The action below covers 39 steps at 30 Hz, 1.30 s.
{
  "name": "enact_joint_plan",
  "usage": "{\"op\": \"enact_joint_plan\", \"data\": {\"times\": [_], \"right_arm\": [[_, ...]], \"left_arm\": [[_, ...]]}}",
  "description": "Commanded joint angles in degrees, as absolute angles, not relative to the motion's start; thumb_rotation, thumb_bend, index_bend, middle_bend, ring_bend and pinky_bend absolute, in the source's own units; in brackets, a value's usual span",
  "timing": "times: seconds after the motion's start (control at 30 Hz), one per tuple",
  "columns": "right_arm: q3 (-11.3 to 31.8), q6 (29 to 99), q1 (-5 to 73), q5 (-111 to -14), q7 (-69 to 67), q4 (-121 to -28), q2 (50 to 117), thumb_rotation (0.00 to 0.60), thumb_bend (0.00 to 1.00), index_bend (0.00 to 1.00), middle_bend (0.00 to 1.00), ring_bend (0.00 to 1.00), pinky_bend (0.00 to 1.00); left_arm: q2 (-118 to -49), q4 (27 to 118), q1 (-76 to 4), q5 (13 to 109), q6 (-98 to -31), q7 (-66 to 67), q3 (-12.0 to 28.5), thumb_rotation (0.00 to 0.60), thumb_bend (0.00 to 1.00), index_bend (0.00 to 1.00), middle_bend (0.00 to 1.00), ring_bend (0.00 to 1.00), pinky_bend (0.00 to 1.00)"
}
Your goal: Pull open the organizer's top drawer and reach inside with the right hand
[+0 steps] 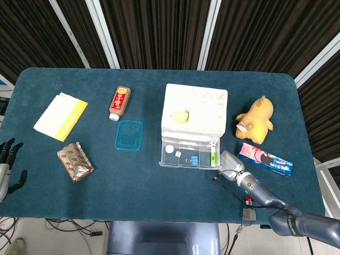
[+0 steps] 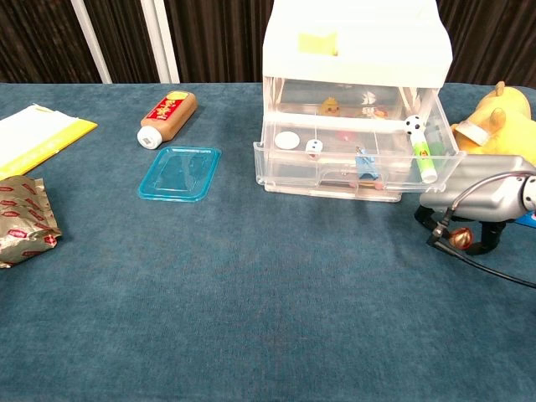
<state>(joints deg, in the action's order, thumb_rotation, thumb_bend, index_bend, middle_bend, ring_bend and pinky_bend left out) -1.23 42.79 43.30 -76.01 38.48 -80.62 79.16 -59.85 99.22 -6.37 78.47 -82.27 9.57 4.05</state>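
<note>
- Organizer (image 1: 195, 109), white with clear drawers, stands mid-table; its top drawer (image 1: 189, 152) is pulled out, showing a green marker (image 2: 424, 161), a small ball and dice.
- Right hand (image 1: 230, 162) sits just beside the drawer's right front corner; its fingers are closed around a small round copper-coloured thing.
- Left hand (image 1: 7, 169) lies released at the table's left edge.
- Around: blue lid (image 1: 129, 135), brown bottle (image 1: 119, 102), yellow plush (image 1: 256, 119), cookie pack (image 1: 265, 159).

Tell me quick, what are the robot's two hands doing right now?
Left hand: open, fingers apart, holding nothing, at the table's left edge.
Right hand: beside the pulled-out drawer; its fingers are closed around a small round copper-coloured thing.
</note>
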Motion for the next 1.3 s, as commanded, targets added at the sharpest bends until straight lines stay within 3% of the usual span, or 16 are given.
{"op": "enact_joint_plan", "data": {"times": [0.03,0.43,0.6,0.77,1.0,1.13,1.3], "right_arm": [[-1.0,43.1,43.4,-74.9,39.9,-82.0,78.4,0.600,0.28,0.45,0.98,0.96,0.98],[-0.6,48.3,42.3,-70.2,46.7,-91.3,72.1,0.600,0.28,0.33,0.96,0.96,0.98],[0.6,51.3,41.0,-63.7,47.7,-99.5,63.4,0.600,0.28,0.30,0.93,0.93,0.95],[2.8,54.3,39.4,-54.7,44.5,-107.0,54.0,0.600,0.28,0.28,0.86,0.87,0.82],[4.8,64.7,31.2,-56.3,30.1,-110.0,48.7,0.600,0.27,0.26,0.55,0.64,0.56],[3.9,74.2,24.1,-63.7,20.8,-108.1,51.1,0.600,0.24,0.23,0.38,0.50,0.40],[1.3,83.5,16.8,-72.7,12.8,-103.4,56.3,0.600,0.19,0.19,0.22,0.35,0.31]], "left_arm": [[-59.9,99.2,-6.4,78.5,-82.2,9.6,4.0,0.600,0.42,0.10,0.02,0.00,0.00],[-60.0,99.1,-6.4,78.5,-82.1,9.9,3.9,0.600,0.42,0.10,0.02,0.00,0.00],[-60.0,99.1,-6.4,78.6,-82.2,9.9,3.9,0.600,0.42,0.10,0.02,0.00,0.00],[-60.1,99.3,-6.4,78.9,-82.5,10.1,4.0,0.600,0.42,0.10,0.02,0.00,0.00],[-60.1,99.4,-6.3,79.2,-83.0,10.4,4.0,0.600,0.42,0.10,0.02,0.00,0.00],[-60.1,99.5,-6.3,79.4,-83.2,10.6,4.0,0.600,0.42,0.10,0.02,0.00,0.00],[-60.1,99.8,-6.3,79.7,-83.4,10.8,3.9,0.600,0.42,0.10,0.02,0.00,0.00]]}}
